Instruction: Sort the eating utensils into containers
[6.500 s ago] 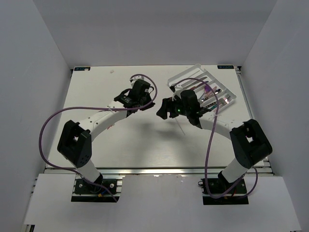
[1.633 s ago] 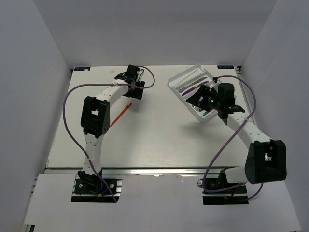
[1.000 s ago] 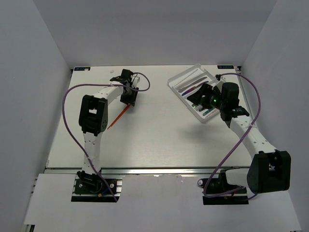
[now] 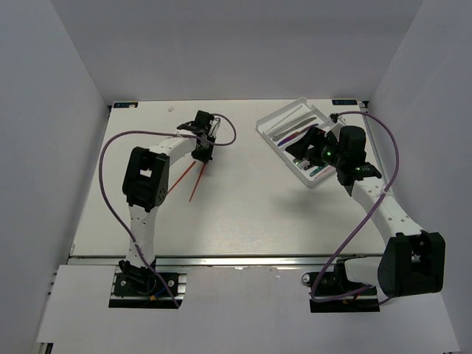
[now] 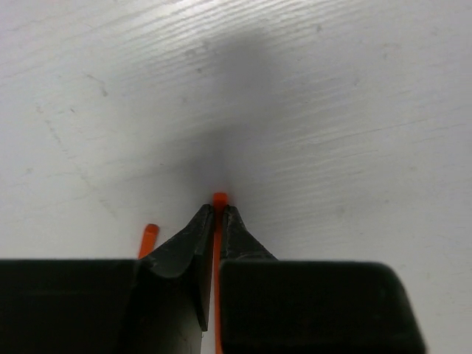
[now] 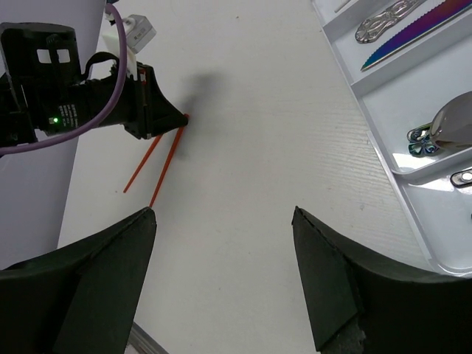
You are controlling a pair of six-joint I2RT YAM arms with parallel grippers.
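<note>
Up in the upper left of the overhead view, the left gripper [image 5: 216, 215] is clamped tight on the tip of a thin red-orange stick [image 4: 196, 183]. The wrist camera shows it plainly: both black fingers are squeezed together, with the orange end poking out just past them. From that pinch the stick runs down and slightly left across the white table [image 4: 243, 206]. I cannot tell whether its far end is on the surface or just off it.

Just to the left lies the second stick [image 4: 179, 179], the same red-orange. It angles further left, so the two fan apart from near the gripper. In the left wrist view its tip peeks out beside the left finger, outside the grip.

Over to the upper right of the overhead frame sits the white tray [image 6: 413, 96], turned at a diagonal. The right gripper [image 6: 223, 217] hangs above its lower left portion, jaws spread wide and nothing between them.

Its wrist camera catches the tray along the right edge of its picture. An iridescent knife [image 6: 417, 31] with a serrated blade lies in one long compartment. A silver utensil [image 6: 383, 16] lies beside it in the same compartment. The bowl of a spoon [image 6: 453, 122] rests in the compartment below.
</note>
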